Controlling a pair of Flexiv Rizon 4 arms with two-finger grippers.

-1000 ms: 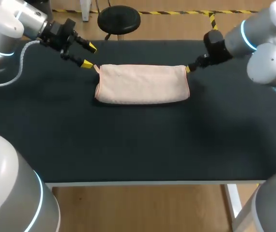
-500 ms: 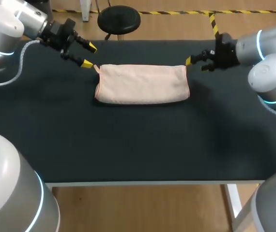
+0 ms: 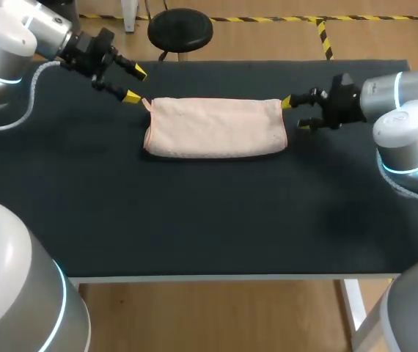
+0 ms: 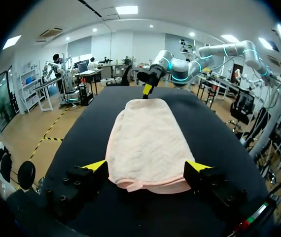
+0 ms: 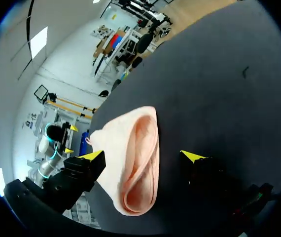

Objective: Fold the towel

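As left fingers [image 3: 131, 96] and right fingers [image 3: 286, 101] gape, towel [image 3: 216, 126] flat, long axis between them

My left arm [image 3: 15, 37], right arm [image 3: 407, 110]: glossy silver-white shells, cyan light rings at joints. Grey cable [image 3: 26, 95] behind left wrist. Black finger blocks, screw holes, yellow fingertips [image 4: 95, 165].

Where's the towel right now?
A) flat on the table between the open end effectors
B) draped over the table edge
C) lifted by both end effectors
A: the towel lies flat on the table, left end effector and right end effector open at its ends.
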